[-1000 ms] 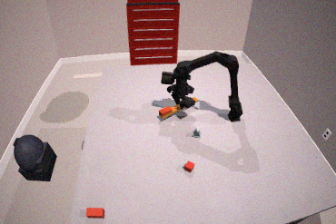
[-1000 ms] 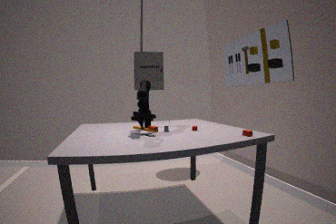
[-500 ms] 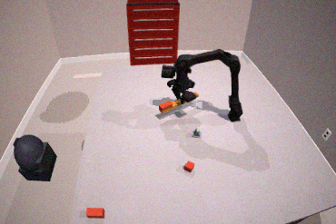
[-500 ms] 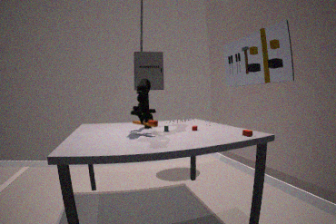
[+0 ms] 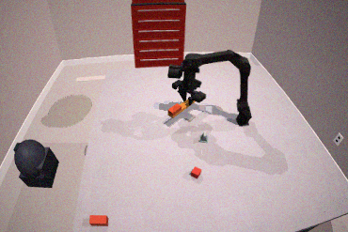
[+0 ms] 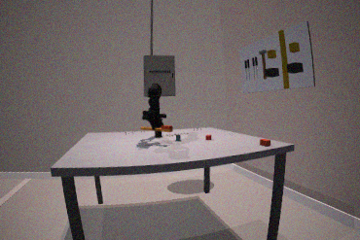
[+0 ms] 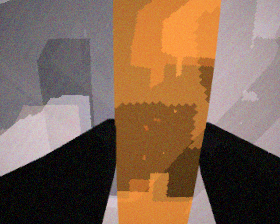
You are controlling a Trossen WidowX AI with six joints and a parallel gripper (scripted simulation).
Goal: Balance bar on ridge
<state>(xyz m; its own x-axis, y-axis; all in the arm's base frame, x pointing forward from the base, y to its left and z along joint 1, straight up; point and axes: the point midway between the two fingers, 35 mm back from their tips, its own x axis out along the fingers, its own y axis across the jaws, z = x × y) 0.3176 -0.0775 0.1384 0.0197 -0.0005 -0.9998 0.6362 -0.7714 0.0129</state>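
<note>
The orange bar (image 5: 178, 109) (image 6: 157, 128) (image 7: 165, 83) hangs a little above the table (image 5: 141, 187) near its middle, with its grey shadow below it. My gripper (image 5: 188, 100) (image 6: 156, 123) (image 7: 157, 131) is shut on the bar, and in the wrist view the two dark fingers flank it left and right. The ridge (image 5: 203, 137) (image 6: 178, 137), a small grey-teal wedge, stands on the table a short way in front of and to the right of the bar, apart from it.
Two red blocks lie on the table, one (image 5: 196, 172) (image 6: 208, 137) in front of the ridge, one (image 5: 99, 220) (image 6: 265, 142) near the front edge. A dark ball on a box (image 5: 35, 163) stands front left. A red cabinet (image 5: 158, 18) rises behind the table.
</note>
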